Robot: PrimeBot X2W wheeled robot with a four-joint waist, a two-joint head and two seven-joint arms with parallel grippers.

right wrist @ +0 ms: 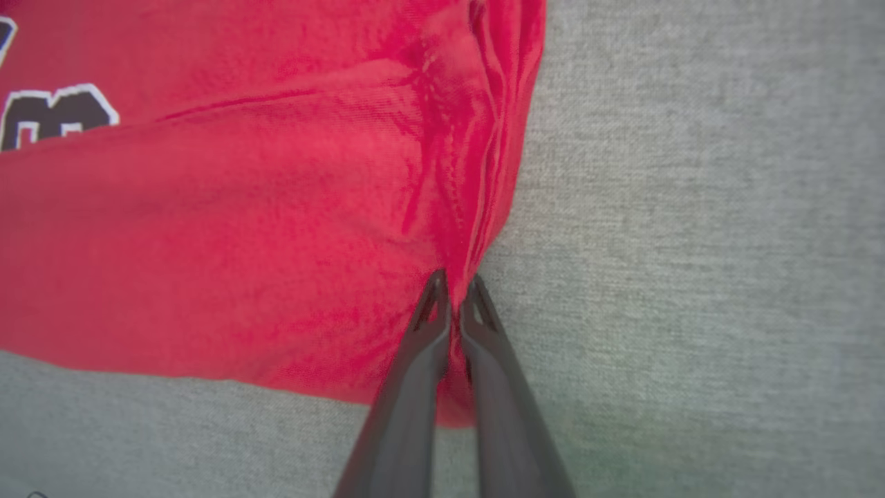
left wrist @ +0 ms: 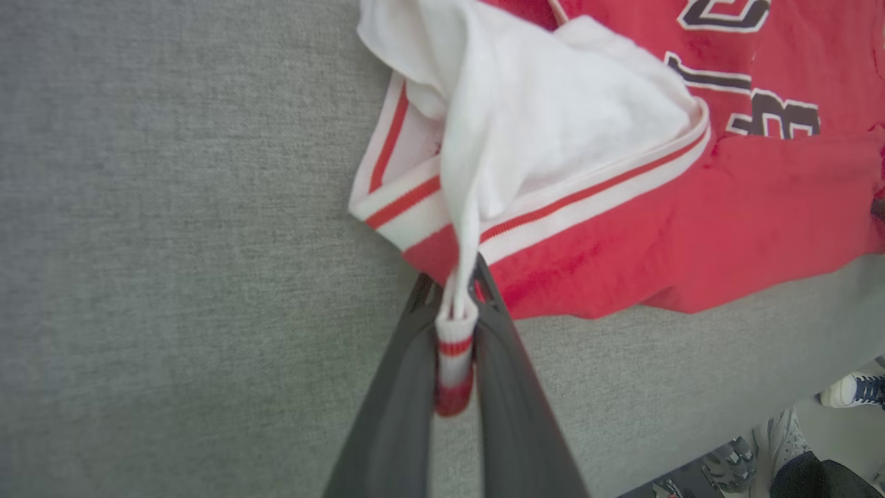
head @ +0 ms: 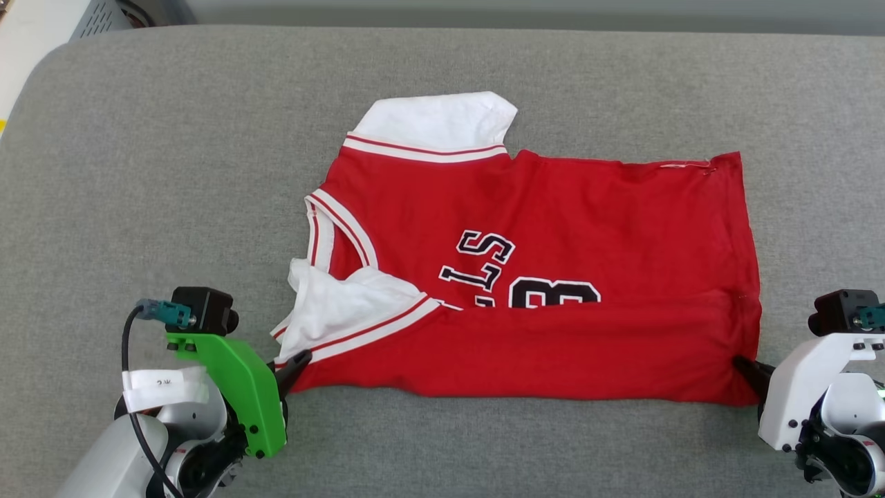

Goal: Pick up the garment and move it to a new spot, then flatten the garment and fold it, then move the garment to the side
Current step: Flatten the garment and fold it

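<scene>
The garment (head: 553,228), a red jersey with white sleeves and striped trim, lies sideways on the grey surface (head: 173,173), its near long edge folded up over the lettering. My left gripper (head: 299,361) is shut on the striped trim at the near left corner; the left wrist view shows that trim of the garment (left wrist: 691,207) pinched between my left gripper's (left wrist: 456,290) fingers. At the near right corner my right gripper (head: 741,363) is shut on the hem; in the right wrist view my right gripper (right wrist: 453,283) clamps the bunched red cloth of the garment (right wrist: 242,221).
One white sleeve (head: 435,121) points to the far side, the other (head: 339,304) is bunched by the collar. A pale device (head: 104,17) stands beyond the surface's far left corner. Shoes (left wrist: 854,391) on the floor appear past the near edge.
</scene>
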